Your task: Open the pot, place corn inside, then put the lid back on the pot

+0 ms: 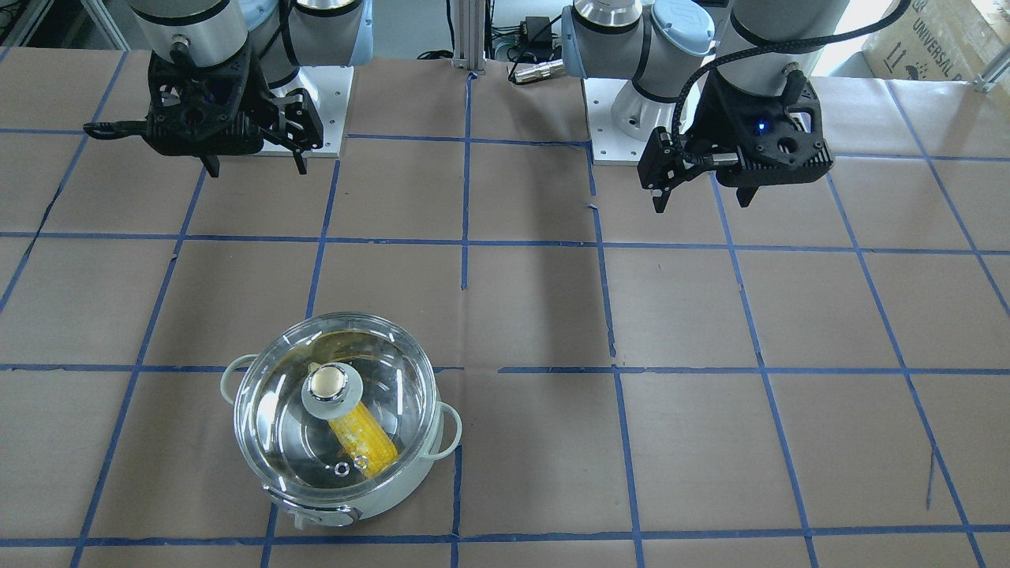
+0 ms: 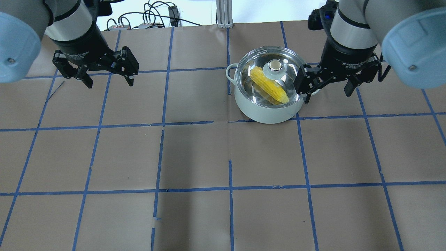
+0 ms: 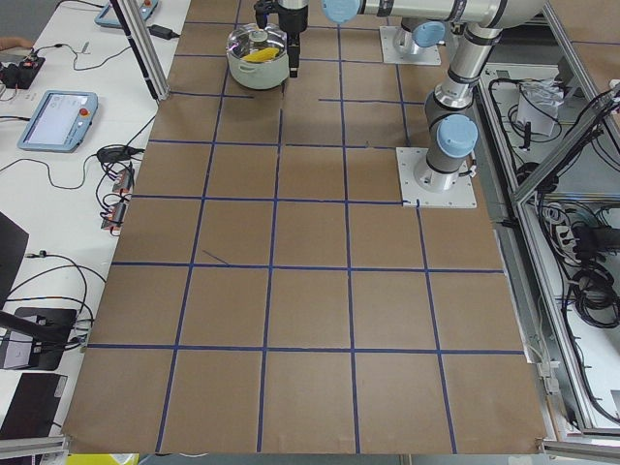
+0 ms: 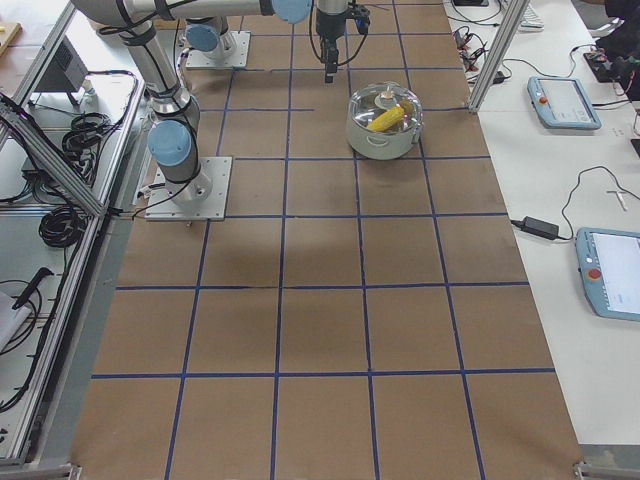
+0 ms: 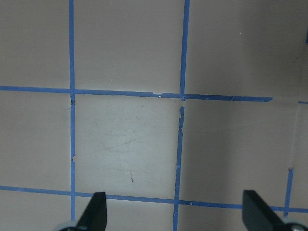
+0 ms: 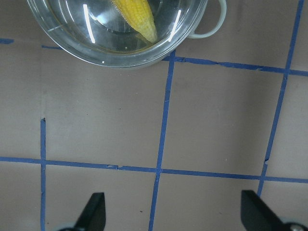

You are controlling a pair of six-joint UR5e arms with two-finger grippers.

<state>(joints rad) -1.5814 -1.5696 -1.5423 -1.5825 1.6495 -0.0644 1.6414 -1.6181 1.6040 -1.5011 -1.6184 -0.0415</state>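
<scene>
The pot point(image 2: 266, 112) stands on the table with the clear glass lid point(image 2: 283, 77) resting on it. The yellow corn point(image 2: 269, 84) lies inside under the lid. In the front view the lid point(image 1: 272, 394) covers the pot point(image 1: 418, 465) and the corn point(image 1: 364, 439). My right gripper point(image 2: 327, 94) is open and empty, raised just beside the pot on its right. In the right wrist view the pot's edge point(image 6: 211, 24) and the corn's tip point(image 6: 142, 17) show at the top. My left gripper point(image 2: 108, 81) is open and empty, far to the left.
The brown paper table cover point(image 2: 223, 157) carries a grid of blue tape lines. Cables and plugs point(image 2: 153, 19) lie beyond the far edge. The left wrist view shows only the paper and tape below the open left gripper point(image 5: 175, 211).
</scene>
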